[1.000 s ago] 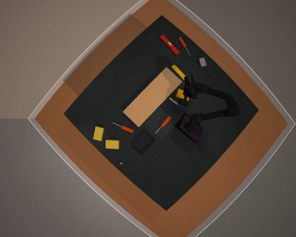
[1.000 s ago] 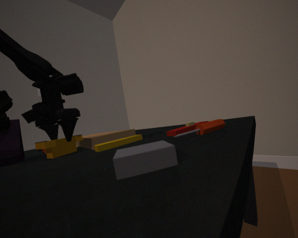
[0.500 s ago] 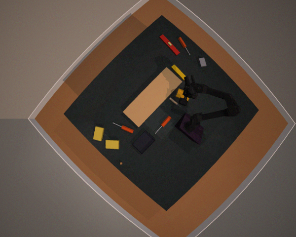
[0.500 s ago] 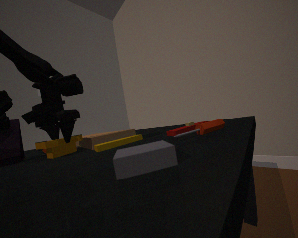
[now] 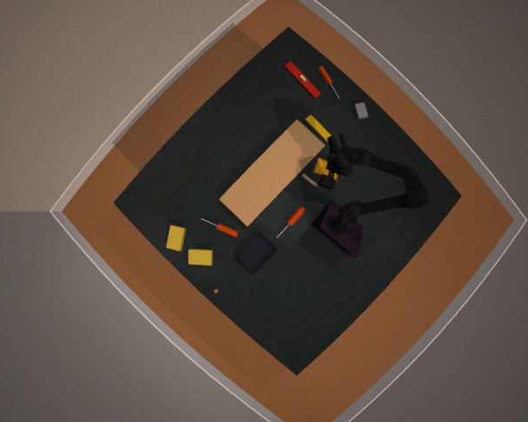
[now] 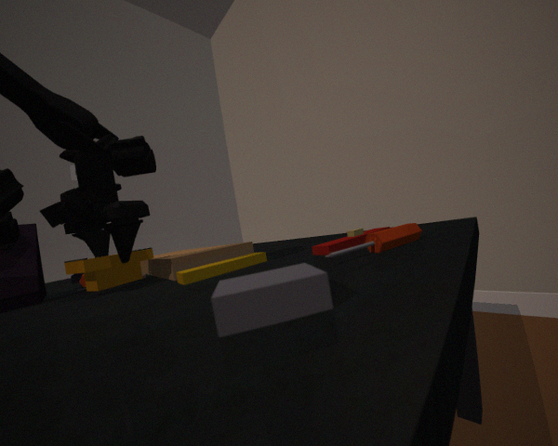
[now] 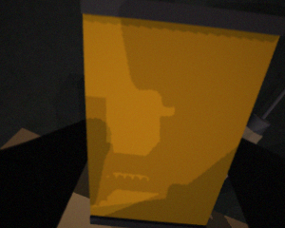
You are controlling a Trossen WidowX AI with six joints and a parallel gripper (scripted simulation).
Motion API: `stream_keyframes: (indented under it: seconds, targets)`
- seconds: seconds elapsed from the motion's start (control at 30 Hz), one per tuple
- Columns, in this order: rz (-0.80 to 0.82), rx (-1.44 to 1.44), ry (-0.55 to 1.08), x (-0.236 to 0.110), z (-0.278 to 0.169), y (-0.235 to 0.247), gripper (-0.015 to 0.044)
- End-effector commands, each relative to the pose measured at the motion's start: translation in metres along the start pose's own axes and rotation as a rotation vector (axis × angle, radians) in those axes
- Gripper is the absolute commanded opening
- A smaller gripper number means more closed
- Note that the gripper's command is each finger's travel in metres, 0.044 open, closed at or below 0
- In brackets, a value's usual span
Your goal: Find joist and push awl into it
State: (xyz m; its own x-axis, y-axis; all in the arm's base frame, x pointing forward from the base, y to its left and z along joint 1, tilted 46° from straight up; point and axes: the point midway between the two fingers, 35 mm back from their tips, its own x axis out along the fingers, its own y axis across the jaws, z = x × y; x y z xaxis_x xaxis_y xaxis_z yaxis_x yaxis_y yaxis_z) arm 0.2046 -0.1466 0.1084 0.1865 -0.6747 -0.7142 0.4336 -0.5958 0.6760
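The yellow stud finder point(image 5: 319, 166) point(image 6: 107, 271) point(image 7: 180, 109) lies on the dark table, just off the right end of the tan floor panel point(image 5: 268, 174) point(image 6: 197, 257) point(image 7: 19, 139). My gripper point(image 5: 326, 173) point(image 6: 116, 255) point(image 7: 159, 133) reaches straight down over it and is shut on the stud finder, one finger on each long side. The awl point(image 5: 310, 180) point(image 7: 268, 111), with a pale handle and thin shaft, lies on the table right beside the stud finder. The dark square tray point(image 5: 255, 252) sits near the panel's front end.
A yellow bar point(image 5: 318, 127) point(image 6: 221, 268) lies by the panel's far corner. A grey block point(image 5: 361, 110) point(image 6: 272, 297), a red level point(image 5: 302, 79) point(image 6: 346, 244) and an orange screwdriver point(image 5: 327, 79) point(image 6: 394, 237) lie beyond. Two more screwdrivers point(image 5: 291, 220) point(image 5: 221, 228) and two yellow blocks point(image 5: 175, 237) point(image 5: 200, 257) lie near the tray.
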Motion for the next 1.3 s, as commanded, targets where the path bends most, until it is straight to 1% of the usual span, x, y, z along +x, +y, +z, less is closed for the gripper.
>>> stream_keyframes:
  seconds: [0.0,0.43,0.57,0.87,1.27]
  targets:
    - [0.01,0.01,0.005,-0.008,-0.001,0.003,0.0]
    - [0.012,0.009,0.005,-0.025,-0.001,0.003,0.0]
    - [0.01,0.009,0.005,-0.025,-0.002,-0.002,0.0]
    - [0.009,0.008,0.005,-0.024,-0.002,-0.038,0.0]
    - [-0.043,0.006,0.0,-0.024,-0.002,-0.037,0.0]
